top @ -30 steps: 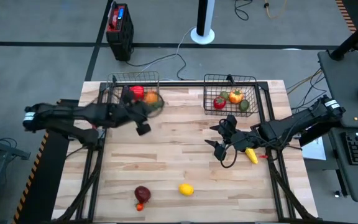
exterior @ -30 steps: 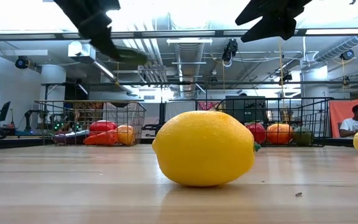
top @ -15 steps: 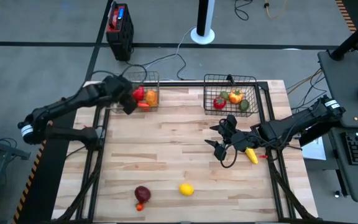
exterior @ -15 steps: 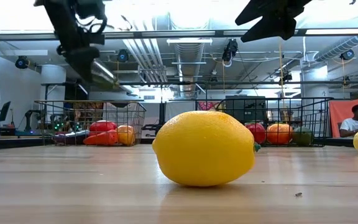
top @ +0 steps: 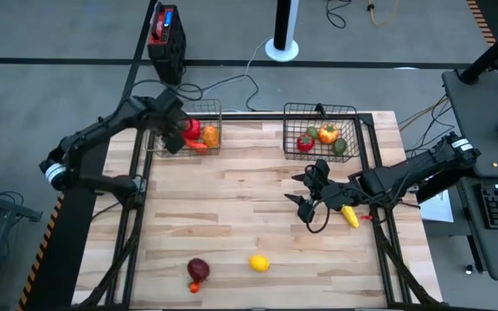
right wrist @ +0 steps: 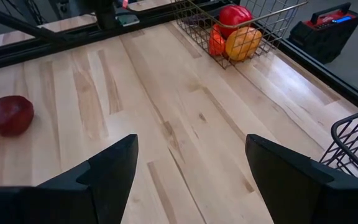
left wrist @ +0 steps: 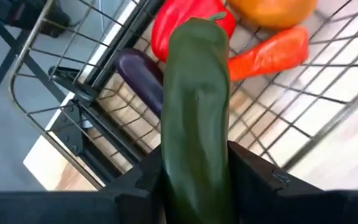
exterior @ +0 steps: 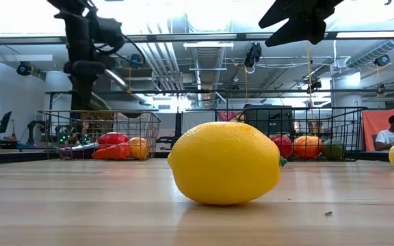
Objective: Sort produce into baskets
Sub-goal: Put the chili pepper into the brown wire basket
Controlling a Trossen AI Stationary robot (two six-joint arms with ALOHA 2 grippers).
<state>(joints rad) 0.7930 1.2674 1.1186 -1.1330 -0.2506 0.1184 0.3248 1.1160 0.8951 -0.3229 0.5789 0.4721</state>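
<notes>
My left gripper (top: 171, 136) hangs over the left part of the left basket (top: 211, 105), shut on a long dark green vegetable (left wrist: 196, 93). In that basket lie a red pepper (left wrist: 188, 22), an orange piece (left wrist: 272, 7), a carrot (left wrist: 269, 53) and a purple eggplant (left wrist: 140, 74). My right gripper (top: 303, 192) hovers open above the table's right half, with nothing between its fingers. A lemon (top: 258, 263) and a dark red piece (top: 198, 269) rest on the table near its front edge. A yellow piece (top: 349, 216) lies under my right arm. My left gripper pinches the green vegetable between its two fingers (left wrist: 257, 177), on the two sides of its near part (left wrist: 194, 177). The fingers come from above, slanting steeply down, and the vegetable runs along them. Its free stem end (left wrist: 211, 22) sticks out ahead, clear above the basket's contents.
The right basket (top: 353, 111) at the far right holds a red, an orange and a green piece. A black metal frame (top: 132, 216) runs along the table's left and right edges. The middle of the wooden table (top: 240, 199) is bare boards.
My left gripper has swung from above the table in front of the left basket toward the far left, and now hangs over that basket. It has tipped to point more steeply down, still carrying the green vegetable. The right arm has kept still.
</notes>
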